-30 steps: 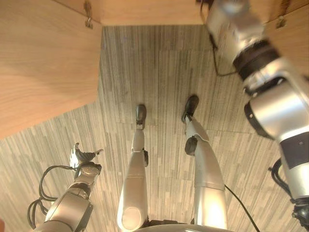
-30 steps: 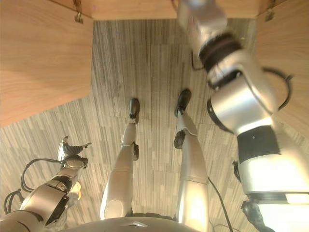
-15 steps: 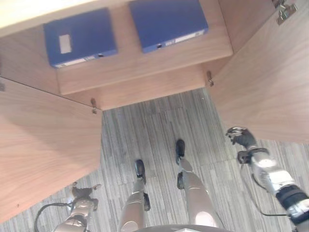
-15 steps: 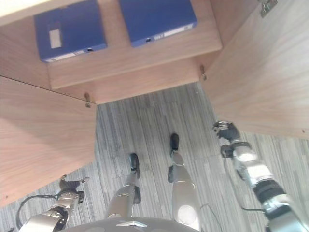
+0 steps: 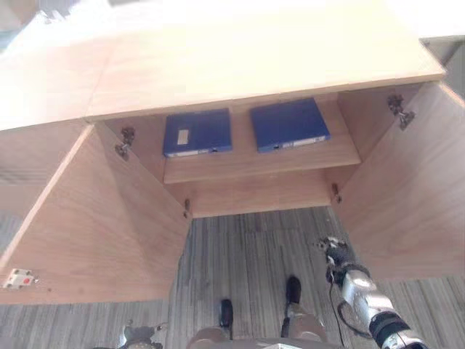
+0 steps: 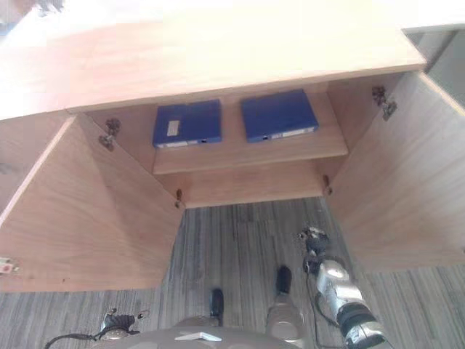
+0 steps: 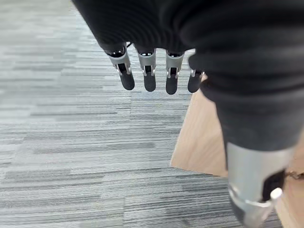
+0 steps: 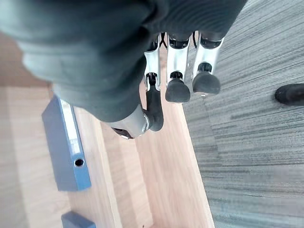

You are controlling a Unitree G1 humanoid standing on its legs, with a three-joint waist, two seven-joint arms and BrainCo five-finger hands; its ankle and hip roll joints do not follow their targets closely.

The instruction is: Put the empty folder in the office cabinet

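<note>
Two blue folders lie flat on the shelf (image 5: 247, 161) of the open wooden cabinet (image 5: 240, 58): one with a white label on the left (image 5: 197, 132), one on the right (image 5: 288, 124). The edge of a folder (image 8: 64, 142) also shows past the fingers in the right wrist view. My right hand (image 5: 336, 251) hangs low above the floor, below and in front of the shelf, fingers relaxed and holding nothing. Down at the lower left my left hand (image 6: 116, 320) hangs too, its fingers (image 7: 148, 76) straight and empty.
Both cabinet doors stand swung out: the left door (image 5: 102, 225) reaches far toward me, the right door (image 5: 414, 196) stands close beside my right hand. Grey striped carpet (image 5: 247, 254) lies between the doors.
The camera has tilted up, so the cabinet top and shelf now sit mid-picture. My right arm, reaching toward the cabinet a second ago, has moved over to hang near the right door.
</note>
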